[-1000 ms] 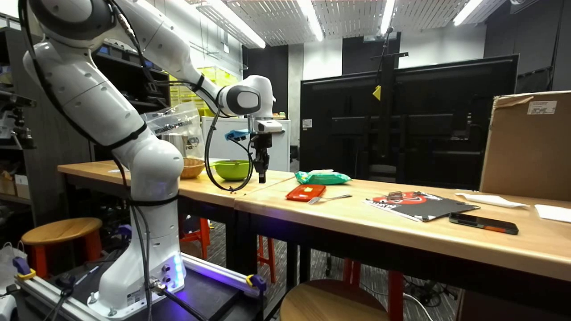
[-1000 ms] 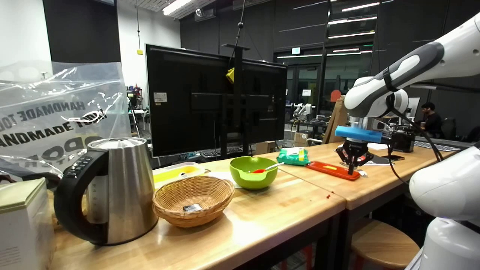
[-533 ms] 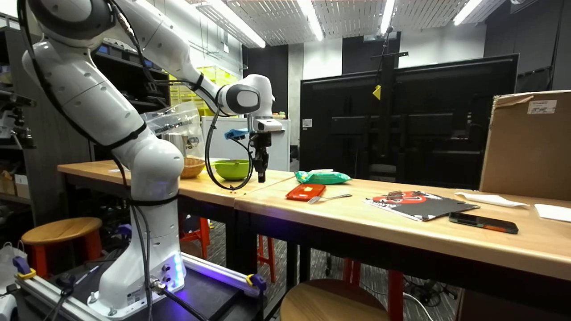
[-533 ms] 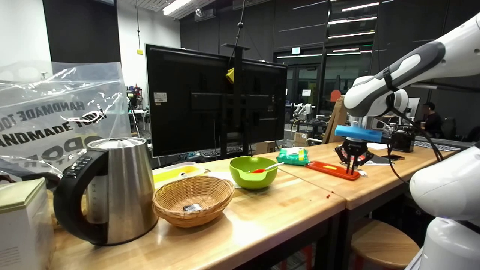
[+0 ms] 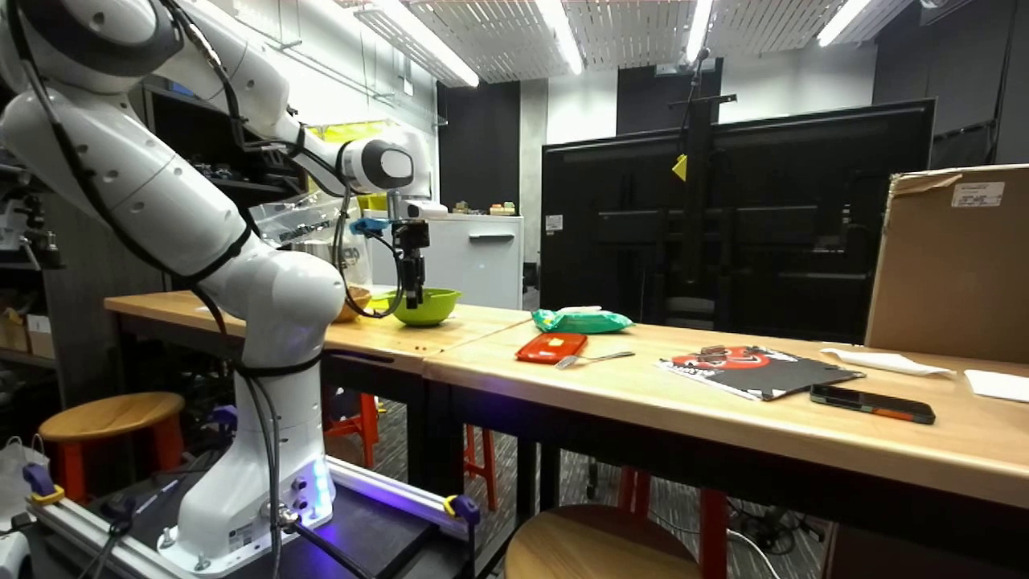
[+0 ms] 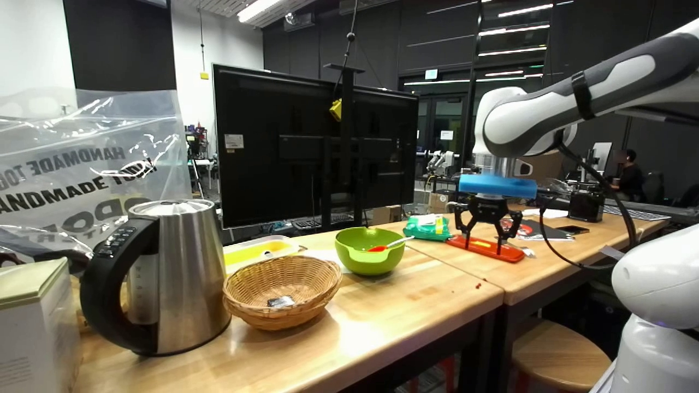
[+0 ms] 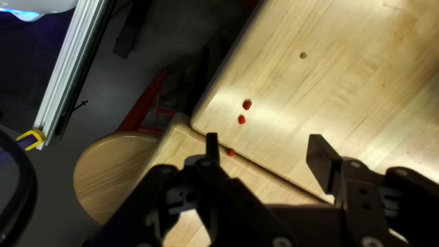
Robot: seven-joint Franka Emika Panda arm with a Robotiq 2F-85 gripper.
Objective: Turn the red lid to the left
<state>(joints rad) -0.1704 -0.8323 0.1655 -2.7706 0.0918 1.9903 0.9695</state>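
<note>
The red lid (image 5: pixel 552 347) lies flat on the wooden table in both exterior views, a small piece of paper or a label on its top. In an exterior view my gripper (image 6: pixel 483 250) overlaps the red lid (image 6: pixel 512 253) in the line of sight, while in an exterior view the gripper (image 5: pixel 413 304) hangs well to the lid's side, in front of the green bowl. Pointing down above the table, the gripper (image 7: pixel 263 146) holds its fingers wide apart with nothing between them. The lid is out of the wrist view.
A green packet (image 5: pixel 583 321) lies beside the lid, a fork (image 5: pixel 595 358) in front of it. The green bowl (image 6: pixel 369 251), wicker basket (image 6: pixel 281 292) and kettle (image 6: pixel 185 273) stand on the adjoining table. Small red bits (image 7: pixel 247 104) lie near the table seam. A phone (image 5: pixel 872 404) rests farther off.
The gripper has gone from shut to wide open. The arm has drawn back towards its base and risen a little, moving left in both exterior views. The lid has not visibly moved.
</note>
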